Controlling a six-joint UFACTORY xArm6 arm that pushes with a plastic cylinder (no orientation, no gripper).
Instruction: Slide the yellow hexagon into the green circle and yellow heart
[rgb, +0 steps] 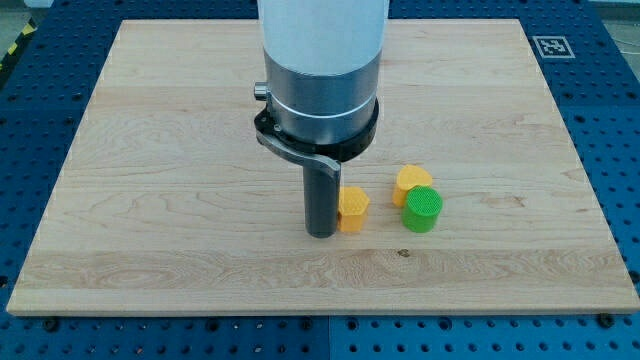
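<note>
Camera view shows your risk: the yellow hexagon could spin off to one side if you push off-centre, missing the yellow heart and green circle pair, which sit touching at the view's right. Tool is a bare rod, nothing to open or hold; my tip touches the hexagon's left face on the bench.

Yellow hexagon, yellow heart, green circle.
</note>
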